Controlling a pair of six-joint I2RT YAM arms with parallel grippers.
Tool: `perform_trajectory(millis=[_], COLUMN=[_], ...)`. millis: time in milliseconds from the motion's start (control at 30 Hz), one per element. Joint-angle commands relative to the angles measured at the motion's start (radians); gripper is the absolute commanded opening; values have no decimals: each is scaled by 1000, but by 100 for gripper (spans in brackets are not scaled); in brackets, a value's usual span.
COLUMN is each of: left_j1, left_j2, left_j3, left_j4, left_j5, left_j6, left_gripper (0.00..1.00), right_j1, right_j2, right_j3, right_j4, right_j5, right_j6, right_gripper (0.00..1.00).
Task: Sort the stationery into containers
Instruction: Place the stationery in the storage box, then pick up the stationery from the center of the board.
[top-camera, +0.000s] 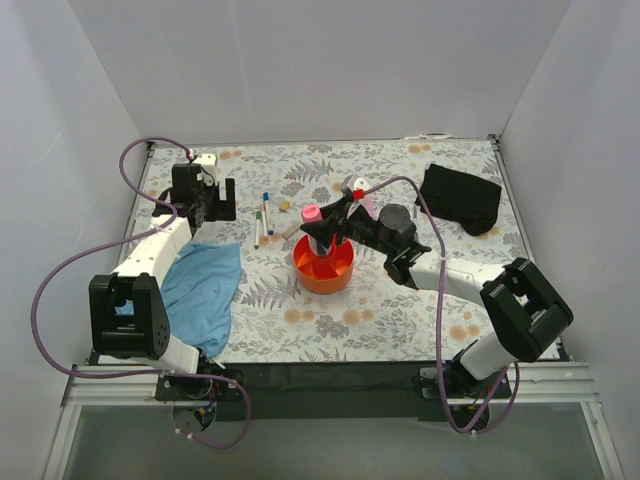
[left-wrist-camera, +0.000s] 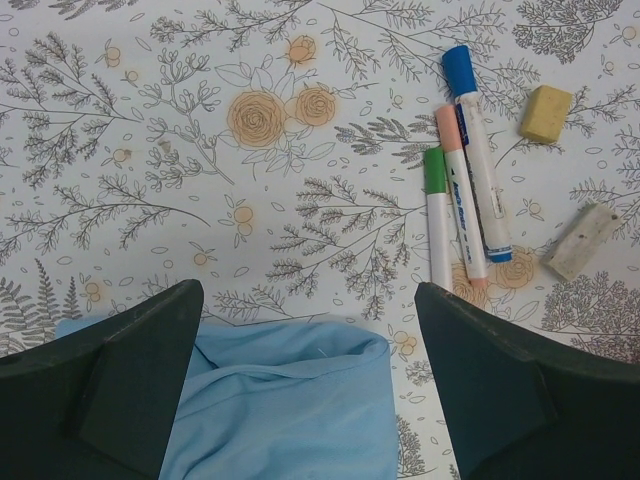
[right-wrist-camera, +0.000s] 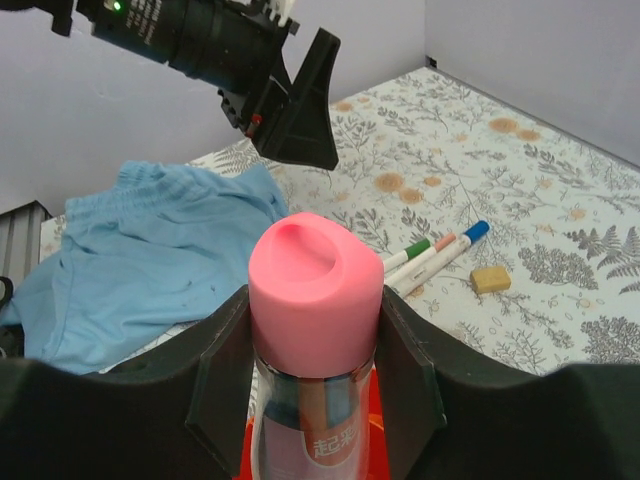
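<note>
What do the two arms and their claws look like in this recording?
The left arm and right arm both have white link segments and bulky black joint housings. A purple cable loops along each. The left claw and right claw have wide, flat, dark matte fingers. A small red part sits by the right claw, and a green light glows on the left wrist.

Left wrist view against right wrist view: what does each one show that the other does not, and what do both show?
Only the left wrist: a pale grey rectangular block lying flat. Only the right wrist: a pink-capped clear tube, clamped by the right gripper. Both: the light blue cloth, three thin white pens with blue, peach and green caps, and a small tan block.
</note>
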Motion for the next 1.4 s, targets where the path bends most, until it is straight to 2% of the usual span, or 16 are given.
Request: perform_trajectory(millis=[0,400,667,767,800,833,867,900,1000,1133,1167,1200,1267,1300,1333,1367], left_j1=[5,5,6,8,6,8,6,6,6,8,10,10,10,10,10,10], left_j2=[-52,-56,-55,-52,-53,-55,-56,-64,-78,-107,-119,-127,-157,-171,-187,-197], left_j3=[-15,-42,-49,-41,-39,-36,-36,-36,-45,-56,-58,-58,-61,-65,-72,-81], left_j4=[6,0,10,21,30,33,35,40,53,79,81,82,79,76,75,73], left_j5=[-4,-5,-14,-16,-16,-16,-16,-13,-7,-13,-16,-19,-11,-7,-1,2], left_j6=[3,6,4,3,0,-2,-8,-10,-13,-2,-4,-5,-8,-11,-14,-14], left_gripper=[88,88,89,89,89,89,89,89,89,90,90,90,90,90,91,91], right_j1=[1,-8,-7,-8,-7,-8,-8,-8,-8,-8,-13,-17,-60,-82,-108,-158], right_j2=[21,84,129,110,101,77,63,47,-22,-144,-158,-166,-143,-114,-26,33], right_j3=[-6,-32,-123,-138,-143,-144,-138,-128,-56,91,124,211,326,393,559,642], right_j4=[139,199,335,344,338,331,314,259,145,-172,-229,-354,-508,-695,-805,-912], right_j5=[11,31,90,90,86,65,57,51,28,23,65,96,193,204,213,225], right_j6=[-20,-21,-23,-57,-72,-96,-110,-118,-141,-178,-184,-190,-170,-161,-146,-146], right_gripper=[1,1,5,35,64,74,78,98,98,98,98,98,98,98,98,98])
